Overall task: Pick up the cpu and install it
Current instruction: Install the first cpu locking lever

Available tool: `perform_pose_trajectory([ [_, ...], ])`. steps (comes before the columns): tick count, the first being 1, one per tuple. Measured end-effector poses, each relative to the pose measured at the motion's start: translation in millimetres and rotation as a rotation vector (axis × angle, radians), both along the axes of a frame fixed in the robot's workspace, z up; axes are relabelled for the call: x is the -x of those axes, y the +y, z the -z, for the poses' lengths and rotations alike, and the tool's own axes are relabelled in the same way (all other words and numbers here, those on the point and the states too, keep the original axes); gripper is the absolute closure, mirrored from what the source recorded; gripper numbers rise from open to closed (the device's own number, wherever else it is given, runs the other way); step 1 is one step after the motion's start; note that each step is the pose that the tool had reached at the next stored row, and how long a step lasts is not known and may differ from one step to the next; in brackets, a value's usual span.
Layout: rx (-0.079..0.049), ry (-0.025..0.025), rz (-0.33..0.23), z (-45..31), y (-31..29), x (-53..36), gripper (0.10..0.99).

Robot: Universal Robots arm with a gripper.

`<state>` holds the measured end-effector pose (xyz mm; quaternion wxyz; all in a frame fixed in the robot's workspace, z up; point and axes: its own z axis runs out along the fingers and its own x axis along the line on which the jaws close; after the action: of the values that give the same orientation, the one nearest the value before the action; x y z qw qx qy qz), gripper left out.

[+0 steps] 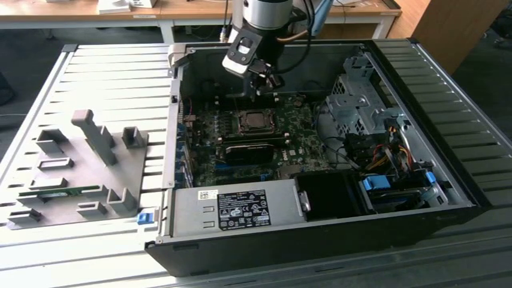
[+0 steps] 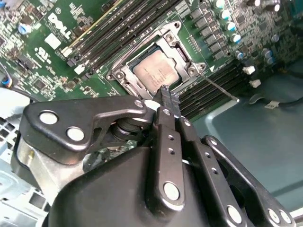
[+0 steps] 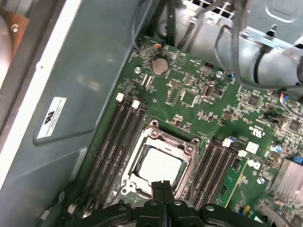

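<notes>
The cpu [image 1: 256,121] is a small square chip with a silvery top, lying flat in the open socket frame on the green motherboard inside the computer case [image 1: 172,138]. It also appears in both wrist views [image 2: 152,72] [image 3: 158,166]. My gripper [image 1: 258,90] hangs a short way above the socket, toward its far edge in the exterior view. In both wrist views its two black fingertips [image 2: 168,97] [image 3: 162,186] are pressed together with nothing between them, and they overlap the near edge of the chip.
Memory slots [image 3: 118,137] flank the socket, and a thin socket lever [image 2: 218,87] sticks out beside it. The case holds a power supply [image 1: 236,207], a drive cage [image 1: 360,102] and cables [image 1: 384,156]. A grey fixture plate [image 1: 80,168] lies at the exterior view's left.
</notes>
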<state>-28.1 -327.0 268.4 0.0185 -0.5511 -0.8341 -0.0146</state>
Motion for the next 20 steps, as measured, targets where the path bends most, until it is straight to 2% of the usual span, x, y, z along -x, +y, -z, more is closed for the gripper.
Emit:
perform_pose_trajectory([
  [20, 0.000, -0.0001, -0.260, 0.2, 0.0, 0.0, 0.980],
])
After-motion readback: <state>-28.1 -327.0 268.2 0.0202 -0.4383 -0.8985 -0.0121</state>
